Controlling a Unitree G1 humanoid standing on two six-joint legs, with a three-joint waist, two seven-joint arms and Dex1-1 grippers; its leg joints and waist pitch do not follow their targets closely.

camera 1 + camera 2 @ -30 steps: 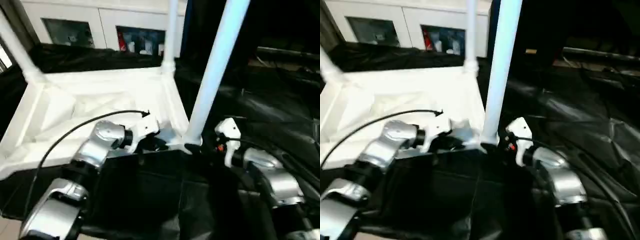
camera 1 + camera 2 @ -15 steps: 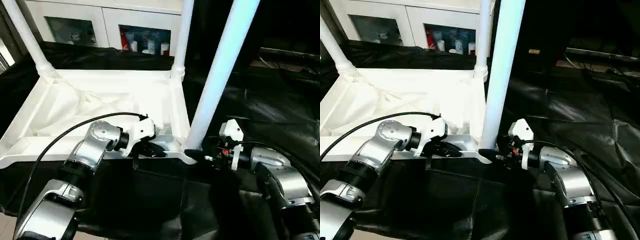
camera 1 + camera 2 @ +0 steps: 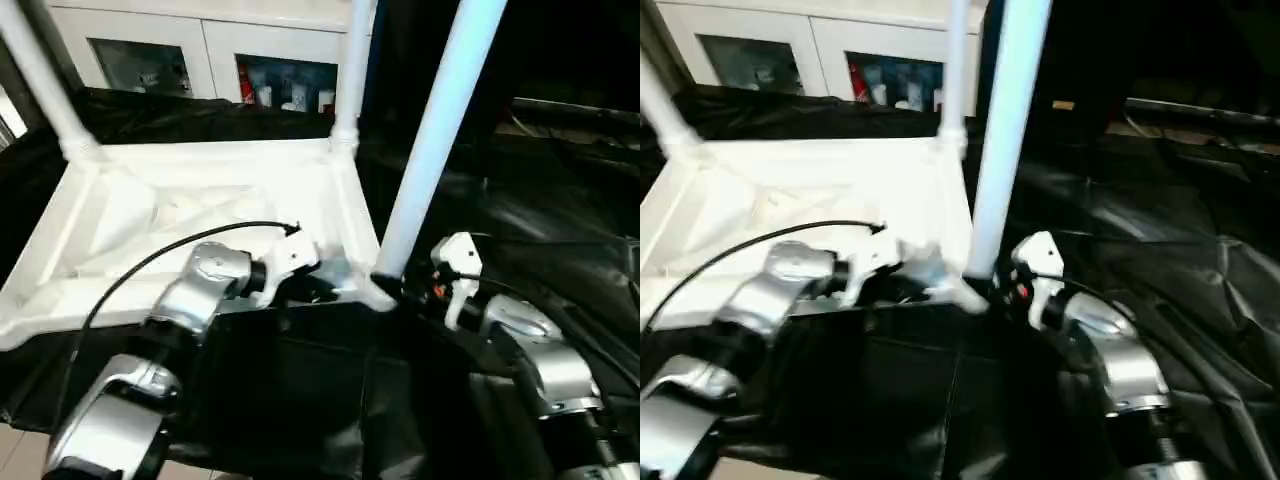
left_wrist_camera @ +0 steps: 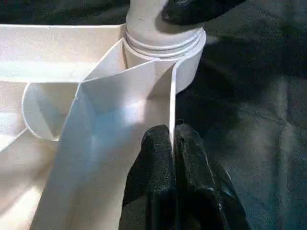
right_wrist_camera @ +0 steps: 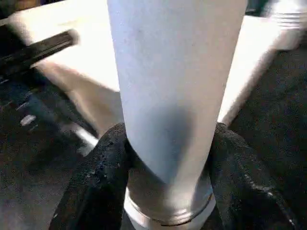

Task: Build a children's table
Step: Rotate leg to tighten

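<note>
1. Main risk: the near-corner leg (image 3: 430,140) leans toward 1 o'clock rather than standing straight. If I twist or push while it is off-axis it could bind in the corner socket (image 4: 163,45) or pop out.
2. Second risk: my left gripper (image 4: 171,158) only pinches a thin rim (image 4: 171,103). Torque on the leg could make the rim slip from the pads and let the tabletop (image 3: 200,200) skid on the black cloth (image 3: 560,230).
3. Third risk: the right arm works close to the left forearm's cable (image 3: 150,260). A wide wrist swing could snag it.
4. Left gripper: clenched on the tabletop's rim, one fingertip each side, just short of the socket.
5. Right gripper (image 5: 168,158): fingers (image 5: 96,177) sit on either side of the leg's base, touching it just above the threaded collar. I read it as grasping the leg, about half spread.
6. Where things are: tabletop lies upside down at my 11 o'clock, ribs up. Two more legs stand in the far corners, one at 10 o'clock (image 3: 40,80), one at 12 o'clock (image 3: 350,70).
7. Fourth socket, the near-left corner (image 3: 15,325): looks empty, though part of it is cut off from sight.
</note>
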